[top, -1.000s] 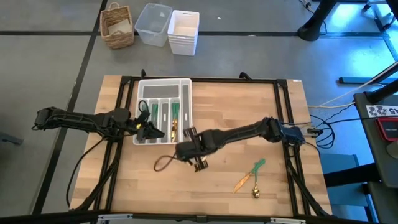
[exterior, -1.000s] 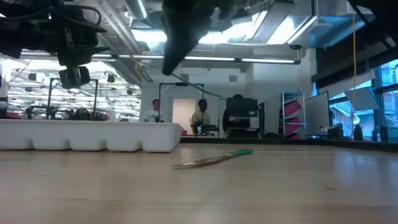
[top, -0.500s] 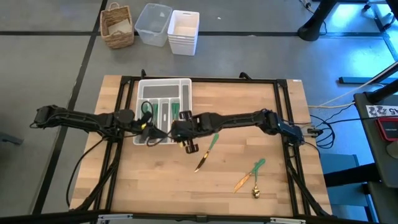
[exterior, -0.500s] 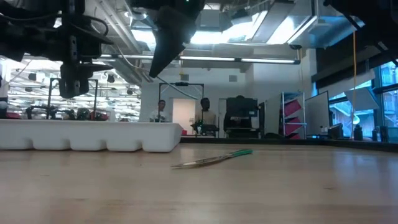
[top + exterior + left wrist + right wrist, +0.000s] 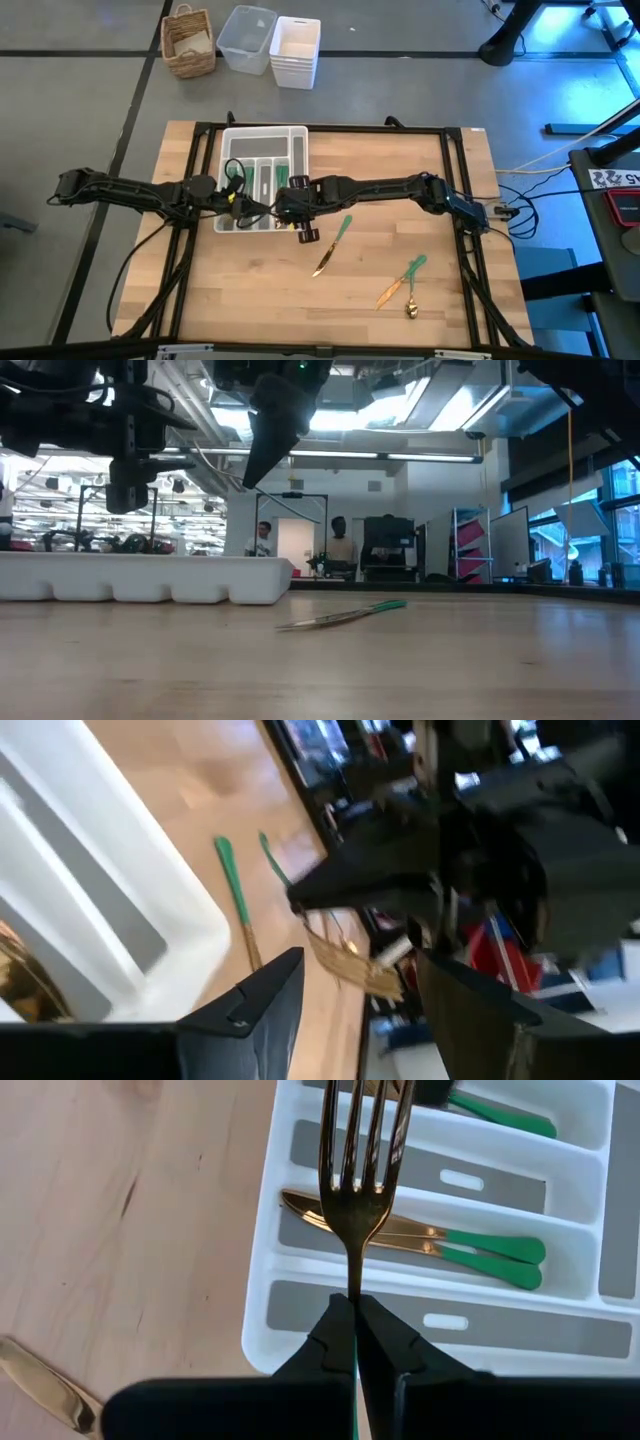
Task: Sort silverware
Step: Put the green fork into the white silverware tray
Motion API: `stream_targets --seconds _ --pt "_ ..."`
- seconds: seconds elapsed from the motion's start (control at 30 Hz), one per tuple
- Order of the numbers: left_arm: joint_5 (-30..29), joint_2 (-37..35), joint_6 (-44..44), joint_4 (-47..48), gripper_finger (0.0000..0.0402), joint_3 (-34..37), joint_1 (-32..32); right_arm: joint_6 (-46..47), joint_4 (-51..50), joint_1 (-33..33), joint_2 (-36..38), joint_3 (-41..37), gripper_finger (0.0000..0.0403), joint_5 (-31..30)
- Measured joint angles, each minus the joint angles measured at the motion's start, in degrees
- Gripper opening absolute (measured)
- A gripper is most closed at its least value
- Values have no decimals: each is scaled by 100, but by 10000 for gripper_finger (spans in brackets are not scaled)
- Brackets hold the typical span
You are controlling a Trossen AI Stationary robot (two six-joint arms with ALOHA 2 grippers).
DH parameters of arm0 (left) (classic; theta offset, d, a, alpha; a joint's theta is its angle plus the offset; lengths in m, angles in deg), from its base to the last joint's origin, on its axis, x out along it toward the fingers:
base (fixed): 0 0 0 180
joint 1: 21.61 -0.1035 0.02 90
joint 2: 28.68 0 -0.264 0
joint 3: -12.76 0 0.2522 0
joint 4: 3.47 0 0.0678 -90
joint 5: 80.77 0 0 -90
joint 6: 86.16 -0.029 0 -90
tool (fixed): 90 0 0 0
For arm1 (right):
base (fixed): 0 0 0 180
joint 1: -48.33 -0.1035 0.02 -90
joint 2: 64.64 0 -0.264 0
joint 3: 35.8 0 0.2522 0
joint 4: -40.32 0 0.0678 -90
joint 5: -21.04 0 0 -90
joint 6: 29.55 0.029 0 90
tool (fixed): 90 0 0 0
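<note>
Your fork sat pinched by its neck in the right claw, gold tines pointing out over the white tray — fingers shut tight on it, the green handle mostly hidden between them. Under the tines, one long compartment held two gold knives with green handles lying side by side; the compartment nearest the claw showed only its grey liner. In the overhead view that right claw hung at the tray's near right corner.

Out on the wooden surface, a knife lay just beside the tray's corner, green handle toward the far side. Farther toward the right arm's side, another knife lay near a spoon; you could not tell whether they touched.

Your left claw hovered over the tray's near left part, its fingers partly open with nothing between them. From table height the tray and one knife showed — two people stood far back in the room.
</note>
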Motion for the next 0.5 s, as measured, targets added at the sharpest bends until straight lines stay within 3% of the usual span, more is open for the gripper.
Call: stream_targets --seconds 0.5 --pt "-151 689 616 -790 186 -2 157 -4 15 87 0 0 1 149"
